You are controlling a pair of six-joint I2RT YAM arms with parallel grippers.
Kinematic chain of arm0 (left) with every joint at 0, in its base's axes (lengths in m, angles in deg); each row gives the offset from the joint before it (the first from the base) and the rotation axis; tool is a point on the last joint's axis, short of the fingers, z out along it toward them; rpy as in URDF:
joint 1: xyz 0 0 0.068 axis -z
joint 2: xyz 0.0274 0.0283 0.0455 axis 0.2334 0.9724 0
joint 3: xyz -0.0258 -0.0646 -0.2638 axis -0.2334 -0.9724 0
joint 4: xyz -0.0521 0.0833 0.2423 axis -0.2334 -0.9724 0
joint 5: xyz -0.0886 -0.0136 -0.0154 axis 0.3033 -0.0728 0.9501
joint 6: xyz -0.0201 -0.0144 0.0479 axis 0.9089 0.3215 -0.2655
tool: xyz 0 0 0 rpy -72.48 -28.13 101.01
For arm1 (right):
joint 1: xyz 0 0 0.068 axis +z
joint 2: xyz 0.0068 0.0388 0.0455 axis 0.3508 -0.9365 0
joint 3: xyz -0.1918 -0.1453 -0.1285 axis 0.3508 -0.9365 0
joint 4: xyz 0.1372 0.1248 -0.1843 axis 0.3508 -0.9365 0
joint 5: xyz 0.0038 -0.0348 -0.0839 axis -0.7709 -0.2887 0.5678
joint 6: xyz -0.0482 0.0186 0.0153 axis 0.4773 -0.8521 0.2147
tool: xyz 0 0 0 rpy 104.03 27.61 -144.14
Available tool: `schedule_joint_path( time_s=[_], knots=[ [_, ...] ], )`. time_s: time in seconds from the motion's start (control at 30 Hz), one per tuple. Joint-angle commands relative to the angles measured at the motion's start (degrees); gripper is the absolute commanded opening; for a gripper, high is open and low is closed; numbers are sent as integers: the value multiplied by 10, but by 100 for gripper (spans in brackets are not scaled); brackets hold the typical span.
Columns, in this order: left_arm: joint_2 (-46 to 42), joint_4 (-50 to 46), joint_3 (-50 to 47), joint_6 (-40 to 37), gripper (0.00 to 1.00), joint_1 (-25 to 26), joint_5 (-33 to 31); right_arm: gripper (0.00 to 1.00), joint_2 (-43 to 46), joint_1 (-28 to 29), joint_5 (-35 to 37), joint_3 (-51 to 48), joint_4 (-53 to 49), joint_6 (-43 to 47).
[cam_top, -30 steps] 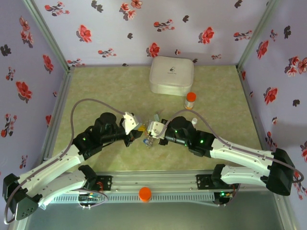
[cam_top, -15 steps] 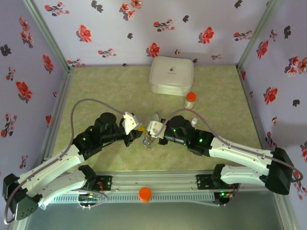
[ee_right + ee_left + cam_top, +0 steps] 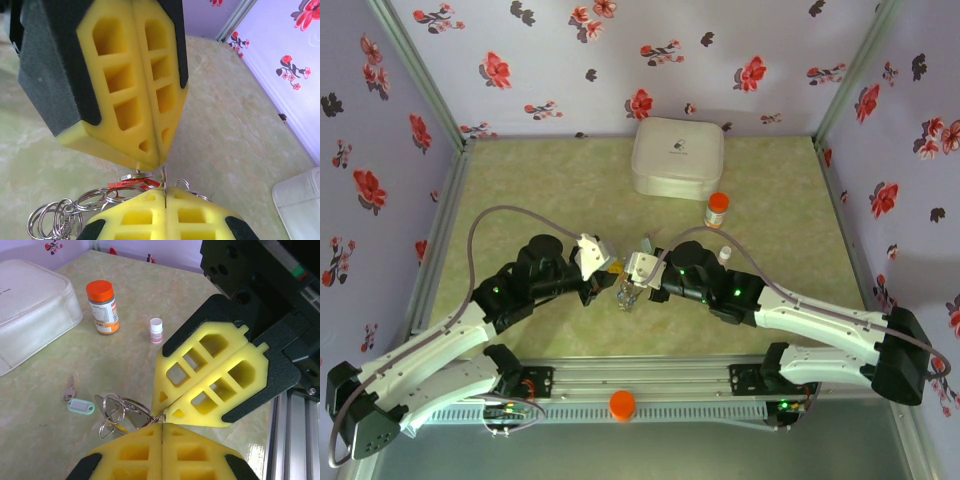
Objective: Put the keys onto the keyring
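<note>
The thin silvery wire keyring (image 3: 163, 176) is pinched between the left gripper (image 3: 159, 163) and the right gripper (image 3: 165, 191) (both closed, tip to tip); a small red key tag (image 3: 131, 184) is seen beside it.

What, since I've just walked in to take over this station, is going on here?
Two robot arms are putting keys on a keyring. The left gripper and right gripper are both shut and meet tip to tip mid-table, each seemingly pinching the keyring, a bunch of silvery rings with a red tag beside them. One key with a pale green tag lies loose on the table, not yet on the ring.
</note>
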Motion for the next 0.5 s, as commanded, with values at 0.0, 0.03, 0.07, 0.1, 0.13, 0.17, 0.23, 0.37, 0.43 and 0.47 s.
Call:
schedule_joint_path(
  time_s=[0.0, 0.03, 0.07, 0.1, 0.13, 0.17, 0.23, 0.37, 0.43, 0.47],
  knots=[
    [4, 18, 3, -13, 0, 4, -37, 0, 14, 5, -25, 12, 15, 1],
    [2, 25, 2, -10, 0, 4, -43, 0, 14, 4, -27, 11, 13, 2],
    [1, 31, 2, -10, 0, 4, -45, 0, 15, 5, -28, 12, 12, 2],
    [1, 33, 2, -12, 0, 4, -50, 0, 14, 5, -29, 12, 10, 2],
    [1, 30, 5, -15, 0, 4, -54, 0, 16, 4, -29, 11, 10, 1],
    [4, 25, 6, -18, 0, 4, -58, 0, 16, 5, -29, 11, 11, 0],
    [9, 14, 8, -21, 0, 4, -72, 0, 19, 5, -30, 10, 14, -3],
    [13, 12, 4, -15, 0, 4, -87, 0, 23, 5, -32, 8, 13, -6],
    [14, 14, 3, -9, 0, 4, -92, 0, 25, 5, -31, 7, 13, -7],
    [14, 14, 2, -8, 0, 4, -92, 0, 26, 5, -31, 6, 12, -8]
  ],
)
